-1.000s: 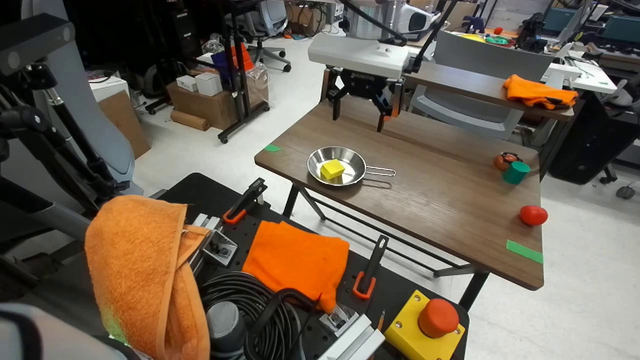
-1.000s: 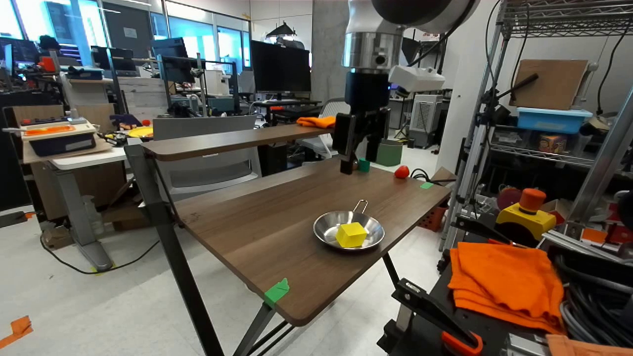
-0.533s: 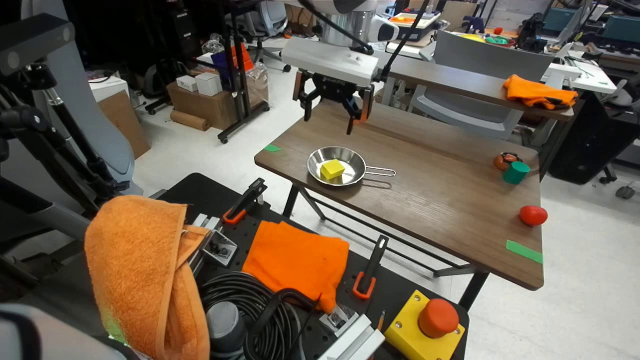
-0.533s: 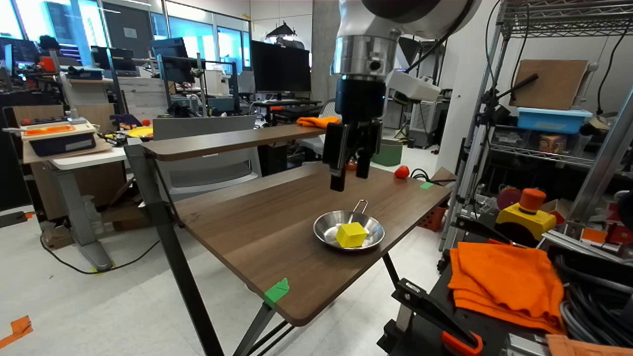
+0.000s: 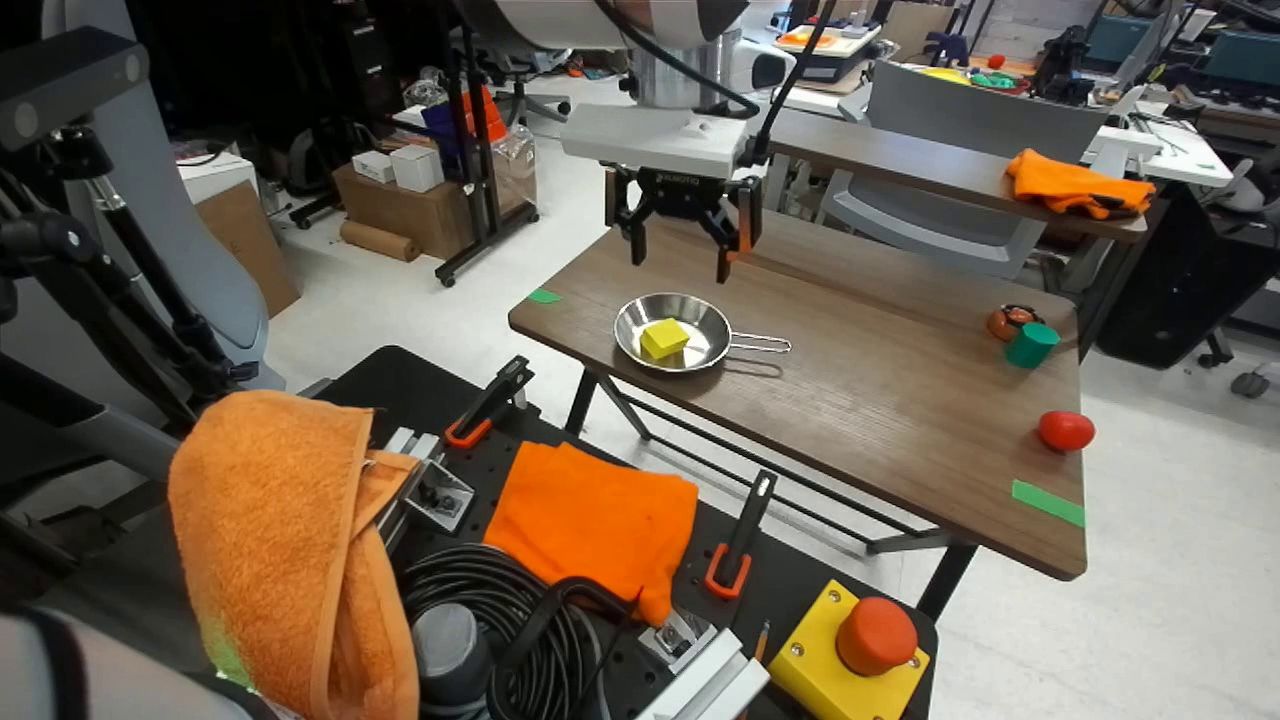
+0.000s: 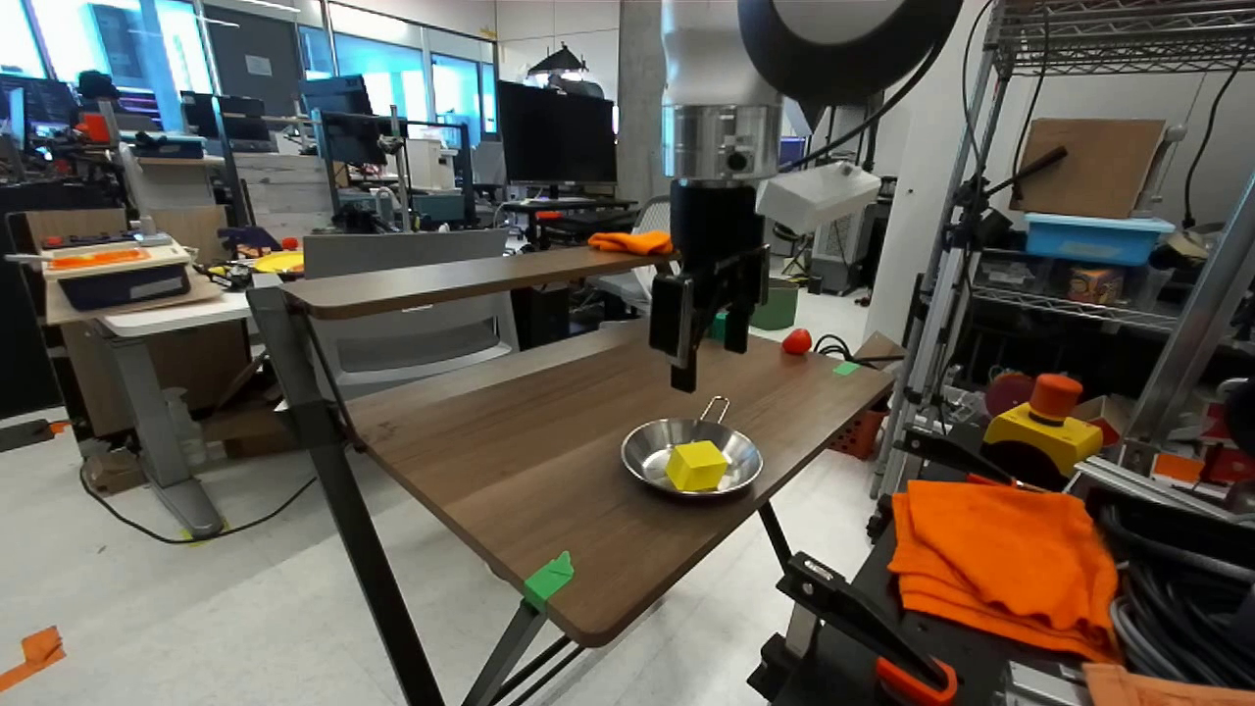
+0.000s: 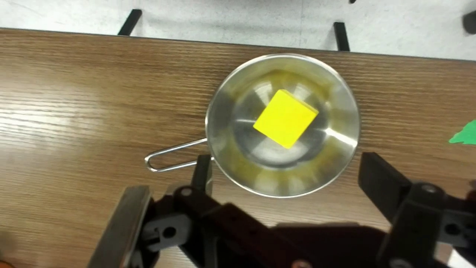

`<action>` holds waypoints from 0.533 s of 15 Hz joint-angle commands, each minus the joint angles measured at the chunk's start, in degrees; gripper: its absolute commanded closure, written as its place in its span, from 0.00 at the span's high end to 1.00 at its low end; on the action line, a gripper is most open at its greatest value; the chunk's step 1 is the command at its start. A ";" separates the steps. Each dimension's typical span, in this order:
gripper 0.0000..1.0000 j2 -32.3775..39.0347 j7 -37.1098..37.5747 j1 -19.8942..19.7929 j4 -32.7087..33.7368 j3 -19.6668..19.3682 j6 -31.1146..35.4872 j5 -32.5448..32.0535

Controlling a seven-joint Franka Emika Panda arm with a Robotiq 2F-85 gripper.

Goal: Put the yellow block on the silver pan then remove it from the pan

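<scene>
The yellow block (image 7: pixel 285 119) lies inside the silver pan (image 7: pixel 238 163), a little off the pan's middle and turned at an angle to the table edge. In both exterior views the block (image 5: pixel 664 339) rests in the same pan (image 6: pixel 642 446), close to a corner of the wooden table. My gripper (image 5: pixel 680 271) hangs above the tabletop, higher than the pan and a little toward the shelf side of it. Its fingers stand wide apart in the wrist view, where nothing sits between them; one finger (image 7: pixel 200 173) overlaps the wire handle (image 7: pixel 174 147) in the picture.
A green cup (image 5: pixel 1032 345), an orange-brown round thing (image 5: pixel 1008 321) and a red round object (image 5: pixel 1067 431) stand at the table's far end. A raised wooden shelf (image 6: pixel 471 279) runs along one long side. A black cart (image 5: pixel 400 380) holds clamps, cloth and cables.
My gripper has come down and moved closer to the pan, shifting left in an exterior view and then slightly back. The pan and the yellow block have stayed put.
</scene>
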 commanded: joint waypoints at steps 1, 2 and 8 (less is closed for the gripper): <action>1.00 2.14 14.70 4.53 1.91 -4.65 -1.10 -8.34; 1.00 2.76 17.76 5.27 2.42 -5.23 -1.78 -9.43; 1.00 6.05 7.38 1.49 3.31 1.48 -0.09 5.73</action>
